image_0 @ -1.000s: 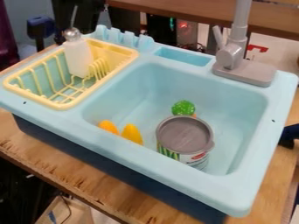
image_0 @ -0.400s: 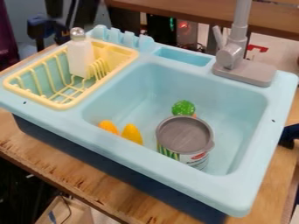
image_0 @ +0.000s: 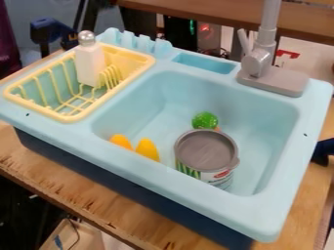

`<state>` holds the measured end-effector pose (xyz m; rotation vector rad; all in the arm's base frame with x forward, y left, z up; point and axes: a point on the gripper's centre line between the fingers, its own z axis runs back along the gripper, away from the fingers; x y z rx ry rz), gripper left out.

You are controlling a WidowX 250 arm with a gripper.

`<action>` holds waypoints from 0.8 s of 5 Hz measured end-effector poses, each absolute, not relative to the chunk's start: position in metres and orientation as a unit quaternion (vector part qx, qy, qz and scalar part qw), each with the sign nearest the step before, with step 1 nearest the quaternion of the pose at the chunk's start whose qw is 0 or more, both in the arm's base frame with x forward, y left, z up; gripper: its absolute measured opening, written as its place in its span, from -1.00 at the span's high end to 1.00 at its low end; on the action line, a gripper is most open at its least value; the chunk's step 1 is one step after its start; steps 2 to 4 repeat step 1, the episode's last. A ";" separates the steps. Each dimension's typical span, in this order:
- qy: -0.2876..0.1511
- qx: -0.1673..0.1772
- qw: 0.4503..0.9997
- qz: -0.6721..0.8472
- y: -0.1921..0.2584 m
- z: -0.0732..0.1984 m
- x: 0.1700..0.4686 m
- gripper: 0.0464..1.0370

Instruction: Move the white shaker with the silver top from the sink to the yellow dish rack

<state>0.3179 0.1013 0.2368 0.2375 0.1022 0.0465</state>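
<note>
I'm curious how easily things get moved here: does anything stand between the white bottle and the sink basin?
Yes: the yellow prongs and the rack rim stand between the white bottle and the sink basin.

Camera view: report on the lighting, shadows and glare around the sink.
Camera view: soft, fairly even light on the light-blue plastic sink, its inner walls shaded darker than its rim; a small glint on the silver ball cap of the white bottle; deep shadow below the brown wooden table.
</note>
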 end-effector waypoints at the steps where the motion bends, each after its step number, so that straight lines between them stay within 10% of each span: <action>1: 0.063 0.109 0.992 -0.025 0.076 0.224 0.296 -0.94; 4: 0.063 0.109 0.992 -0.025 0.076 0.224 0.296 -0.94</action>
